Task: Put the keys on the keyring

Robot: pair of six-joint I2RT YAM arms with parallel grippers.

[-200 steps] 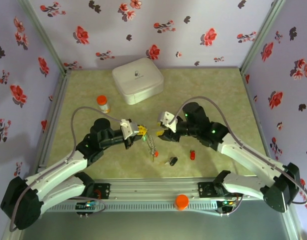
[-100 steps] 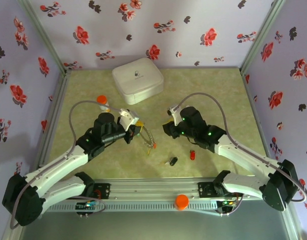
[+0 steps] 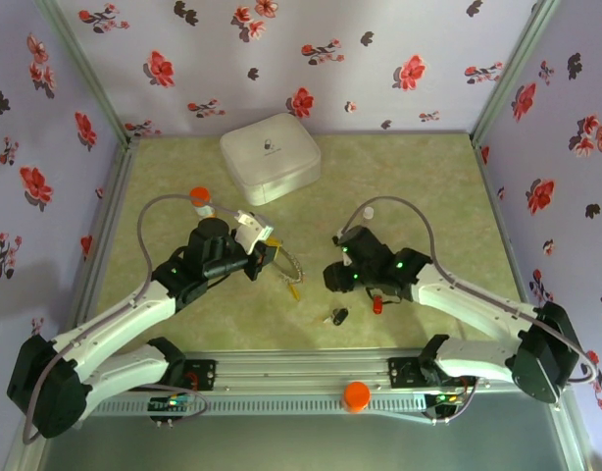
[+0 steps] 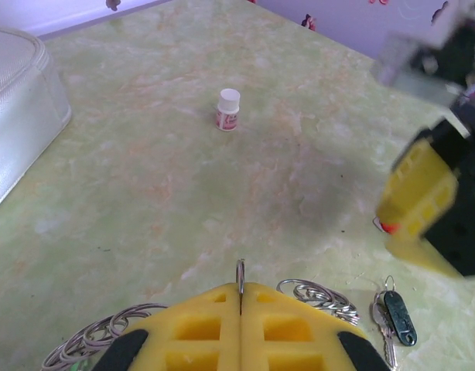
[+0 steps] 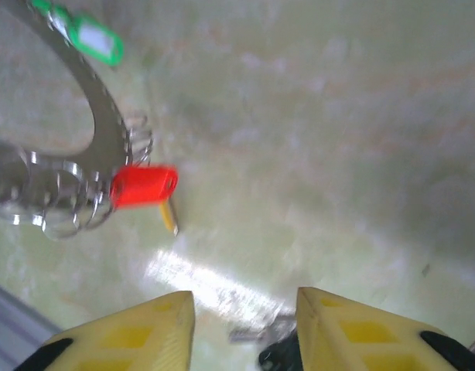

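Well in front of the white case (image 3: 270,157), the left claw (image 4: 240,309) clamps the keyring (image 4: 315,294), green key (image 5: 98,42) and red key (image 5: 143,185) seemingly threaded, while the right claw (image 5: 245,297) gapes empty, a black key (image 3: 338,316) loose farther out.

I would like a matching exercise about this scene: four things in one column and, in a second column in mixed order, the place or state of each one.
Column one
1. left gripper
2. right gripper
3. white case
4. black key

Column two
A. lies loose on the table, toward the near edge
B. fingers apart, nothing between them
C. stands at the back, close to the wall
D. fingers closed on the keyring

Pairs: 1-D, 2-B, 3-C, 4-A
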